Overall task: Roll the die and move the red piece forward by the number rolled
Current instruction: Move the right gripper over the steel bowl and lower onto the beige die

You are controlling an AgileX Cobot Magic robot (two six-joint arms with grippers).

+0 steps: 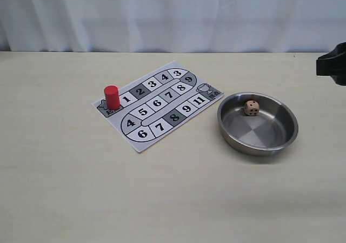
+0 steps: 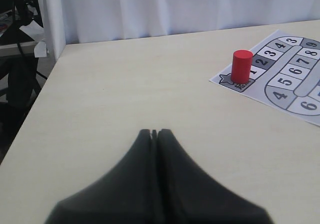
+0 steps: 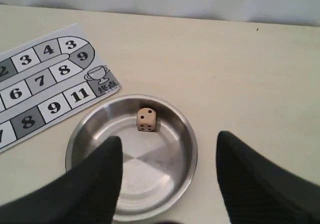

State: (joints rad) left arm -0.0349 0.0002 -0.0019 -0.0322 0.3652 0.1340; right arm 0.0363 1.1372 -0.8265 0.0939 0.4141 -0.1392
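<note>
The tan die lies inside a steel bowl, near its far wall. The red piece stands upright on the start square of the numbered game board, beside square 1. My right gripper is open and empty, raised off to the right of the bowl; only part of that arm shows at the exterior view's right edge. My left gripper is shut with nothing in it, above bare table well left of the board.
A white curtain hangs behind the table's far edge. The table's left edge shows in the left wrist view, with dark equipment beyond it.
</note>
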